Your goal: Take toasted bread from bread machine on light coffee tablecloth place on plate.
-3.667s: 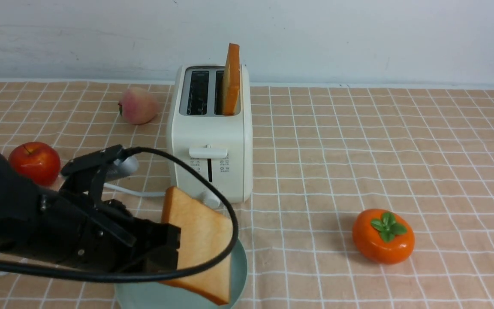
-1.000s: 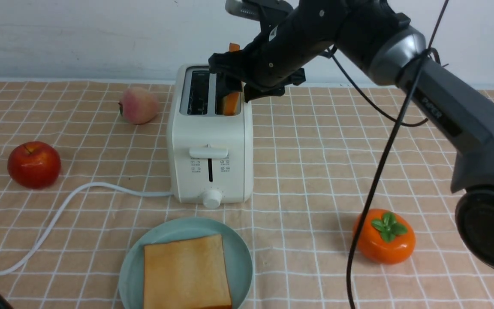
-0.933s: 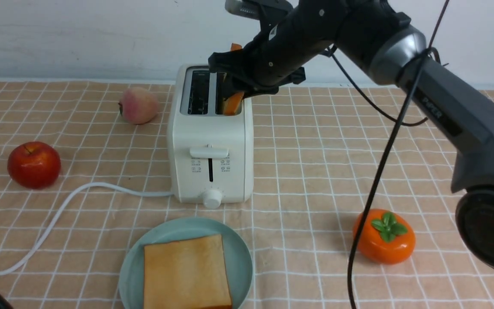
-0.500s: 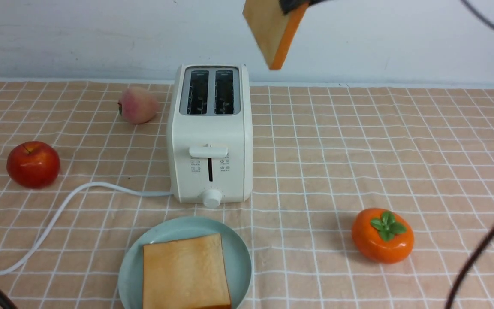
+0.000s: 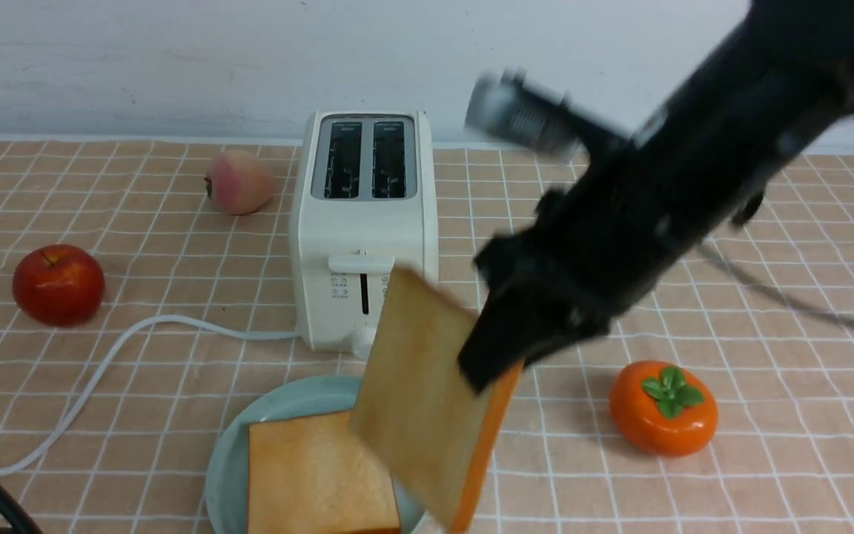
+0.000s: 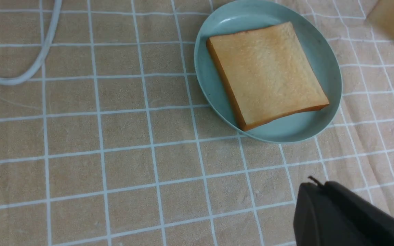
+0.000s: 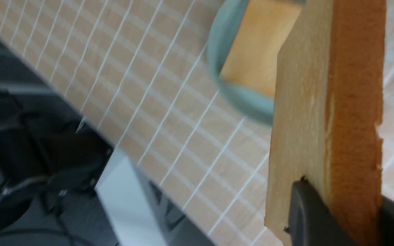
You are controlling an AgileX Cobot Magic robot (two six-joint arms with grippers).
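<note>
I have the second slice grasped by one edge in the right claw, tilted in the air, its lower part covering the right side of the plate in the front view. The first slice lies flat on that plate. The left claw is clenched shut over the cloth near the plate. The toaster stands behind, its cord trailing left. The checked cloth runs back to a pale wall and carries an apple, a peach and a persimmon. Half a second ago this slice was high above the toaster; it has since come down.
</note>
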